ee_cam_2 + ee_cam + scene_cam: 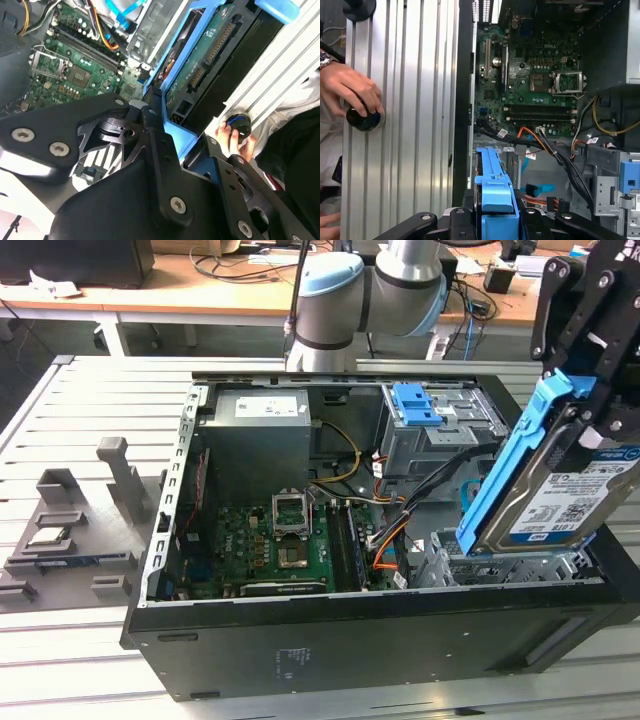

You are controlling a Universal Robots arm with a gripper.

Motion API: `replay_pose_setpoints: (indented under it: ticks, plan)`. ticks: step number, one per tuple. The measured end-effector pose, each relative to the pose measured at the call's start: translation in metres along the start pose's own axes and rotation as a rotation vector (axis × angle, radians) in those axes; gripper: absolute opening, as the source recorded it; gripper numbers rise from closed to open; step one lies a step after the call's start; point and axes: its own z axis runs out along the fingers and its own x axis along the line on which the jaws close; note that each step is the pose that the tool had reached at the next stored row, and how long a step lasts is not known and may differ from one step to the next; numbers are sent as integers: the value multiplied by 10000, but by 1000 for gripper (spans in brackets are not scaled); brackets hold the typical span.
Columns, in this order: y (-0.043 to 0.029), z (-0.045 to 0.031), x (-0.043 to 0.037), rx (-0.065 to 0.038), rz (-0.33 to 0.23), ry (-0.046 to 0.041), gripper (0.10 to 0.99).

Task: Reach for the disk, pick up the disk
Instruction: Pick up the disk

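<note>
Slatted table (pixel 80 400); computer case (pixel 350 640), grey fixture (pixel 75 530).

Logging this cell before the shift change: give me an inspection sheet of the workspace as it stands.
Surface: slatted metal table.
Job's things: disk tilted, lifted above the open computer case.
Clutter: grey plastic fixtures at the exterior view's left.
Grippers: gripper shut on the disk's blue rail.
Cables: orange and black bundle over the motherboard.
Surroundings: a person's hand on a round knob; desks behind.

A hand (pixel 350 87) rests on a black knob (pixel 365 119) beside the open computer case (pixel 465 100).
</note>
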Motion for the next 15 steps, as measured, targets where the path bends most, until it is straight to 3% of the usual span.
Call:
replay_pose_setpoints:
  ticks: [3, 5, 12, 15]
  plan:
    - [-132, 14, 3, -2, -1, 7, 373]
    - [-140, 51, -7, -2, 3, 5, 373]
    - [-150, 162, -224, -5, 65, 5, 373]
    - [-153, 198, -282, -5, 85, 5, 373]
